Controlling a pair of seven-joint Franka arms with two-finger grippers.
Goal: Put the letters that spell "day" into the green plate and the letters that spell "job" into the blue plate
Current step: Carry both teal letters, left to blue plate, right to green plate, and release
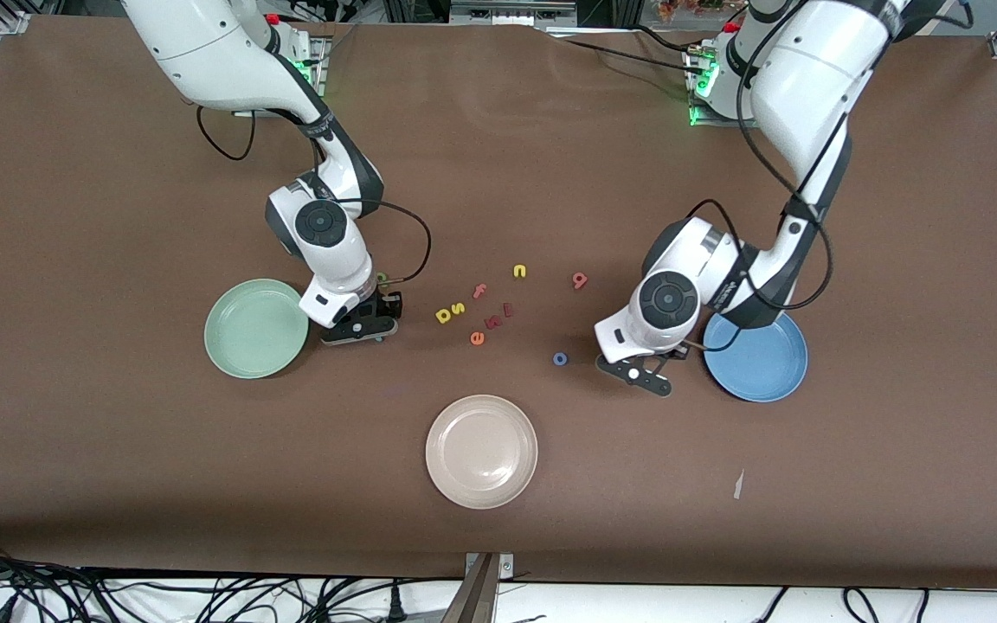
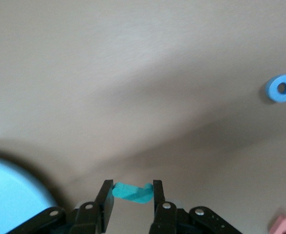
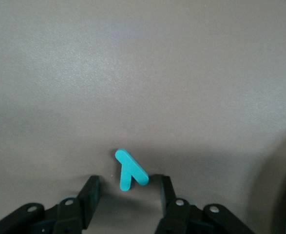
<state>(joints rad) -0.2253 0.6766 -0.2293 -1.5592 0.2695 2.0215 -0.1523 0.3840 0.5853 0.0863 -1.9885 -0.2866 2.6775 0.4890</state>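
Observation:
My left gripper [image 2: 133,184] is shut on the teal j [image 2: 132,194], low over the table beside the blue plate [image 1: 767,363]; in the front view the left gripper [image 1: 637,374] hides the j. The blue o [image 1: 560,358] lies close by, and the pink-red b [image 1: 580,279] lies farther from the front camera. My right gripper [image 3: 129,178] stands open around the teal Y [image 3: 128,168], which lies flat on the table with one finger close to it. The right gripper [image 1: 360,329] is beside the green plate [image 1: 243,346]. The yellow D [image 1: 444,316] lies mid-table. The dark green a [image 1: 382,279] peeks out by the right wrist.
A beige-white plate [image 1: 481,450] sits nearest the front camera. Loose letters lie mid-table: a yellow s [image 1: 458,309], a pink f [image 1: 479,292], a yellow n [image 1: 519,272], an orange e [image 1: 477,338] and two dark red ones [image 1: 499,316]. A scrap of paper [image 1: 738,484] lies toward the left arm's end.

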